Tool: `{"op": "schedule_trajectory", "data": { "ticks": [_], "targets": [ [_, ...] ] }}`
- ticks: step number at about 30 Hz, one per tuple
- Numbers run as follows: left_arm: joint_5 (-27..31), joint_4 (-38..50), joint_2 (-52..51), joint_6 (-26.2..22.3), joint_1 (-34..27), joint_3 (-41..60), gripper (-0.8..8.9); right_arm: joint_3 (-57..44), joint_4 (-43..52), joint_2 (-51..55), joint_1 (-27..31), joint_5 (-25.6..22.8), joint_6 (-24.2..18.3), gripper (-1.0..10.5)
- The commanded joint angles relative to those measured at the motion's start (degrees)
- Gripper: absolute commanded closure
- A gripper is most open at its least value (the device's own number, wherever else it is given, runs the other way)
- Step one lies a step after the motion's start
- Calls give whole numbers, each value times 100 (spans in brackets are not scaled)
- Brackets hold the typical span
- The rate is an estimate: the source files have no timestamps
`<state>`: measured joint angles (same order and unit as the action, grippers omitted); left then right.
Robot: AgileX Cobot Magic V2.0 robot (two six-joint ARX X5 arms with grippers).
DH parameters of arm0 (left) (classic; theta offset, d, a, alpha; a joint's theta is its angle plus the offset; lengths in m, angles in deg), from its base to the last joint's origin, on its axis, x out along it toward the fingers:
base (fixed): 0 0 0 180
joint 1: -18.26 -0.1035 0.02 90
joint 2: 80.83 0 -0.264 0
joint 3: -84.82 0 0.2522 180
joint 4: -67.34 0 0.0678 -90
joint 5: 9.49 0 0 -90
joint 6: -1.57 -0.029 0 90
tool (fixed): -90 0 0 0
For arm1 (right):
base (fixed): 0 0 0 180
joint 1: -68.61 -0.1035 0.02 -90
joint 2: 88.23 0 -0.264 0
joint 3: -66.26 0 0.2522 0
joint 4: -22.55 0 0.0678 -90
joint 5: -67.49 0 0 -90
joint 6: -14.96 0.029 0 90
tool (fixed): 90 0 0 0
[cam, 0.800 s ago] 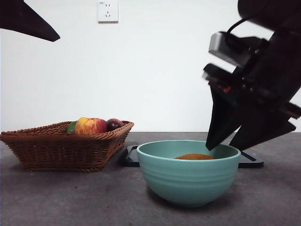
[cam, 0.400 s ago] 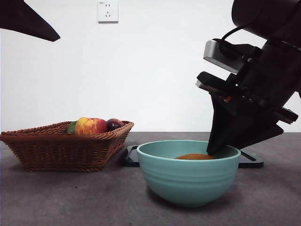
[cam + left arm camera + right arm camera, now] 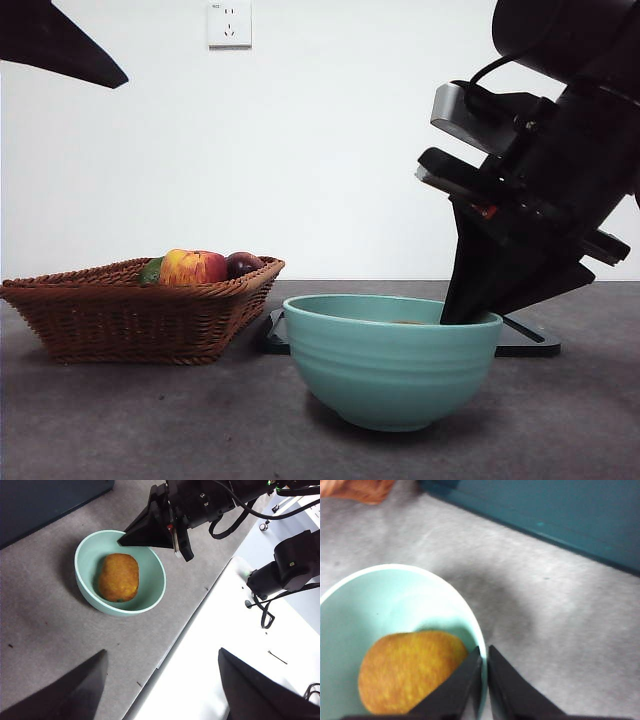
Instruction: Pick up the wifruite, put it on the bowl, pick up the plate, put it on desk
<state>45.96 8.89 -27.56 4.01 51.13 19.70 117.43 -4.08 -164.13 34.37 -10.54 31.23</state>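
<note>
Inside the bowl [image 3: 395,600] we see the wifruite [image 3: 410,672] lying on the bottom, brown-orange and oval, touched by nothing. At the bowl's rim our right gripper [image 3: 484,652] has its two black fingers [image 3: 457,685] pinched together on the wall, one inside close by the fruit, one outside, with only the thin rim between them. From the front the bowl [image 3: 390,365] looks tilted on the desk [image 3: 150,420], and its wall hides nearly all of the fruit; the right gripper [image 3: 468,318] comes down from the upper right into the bowl's far side. We cannot make out whether the bowl's base is off the desk. Behind the bowl a flat black tray [image 3: 275,335] is mostly covered. Beside it stands a basket [image 3: 130,315] with an apple [image 3: 192,267] and a dark fruit [image 3: 243,263]. Our left gripper [image 3: 160,680] hangs high with fingers spread wide, holding nothing.
</note>
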Motion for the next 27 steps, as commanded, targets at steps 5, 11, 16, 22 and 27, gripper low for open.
{"op": "schedule_trajectory", "data": {
  "ticks": [5,11,16,22,27],
  "targets": [
    [-31,52,22,-77,42,-31,470,487,4,-70,-42,2,-181,939],
    [-31,52,22,-144,42,-31,470,970,-94,-138,133,-179,-391,939],
    [-31,55,22,-160,42,-31,470,1381,-92,-411,468,-190,-507,939],
    [-31,52,22,-160,42,-31,470,1915,-79,-1005,813,-188,-645,939],
    [-31,52,22,-157,42,-31,470,2334,-13,-1567,1016,-153,-662,939]
  ]
}}
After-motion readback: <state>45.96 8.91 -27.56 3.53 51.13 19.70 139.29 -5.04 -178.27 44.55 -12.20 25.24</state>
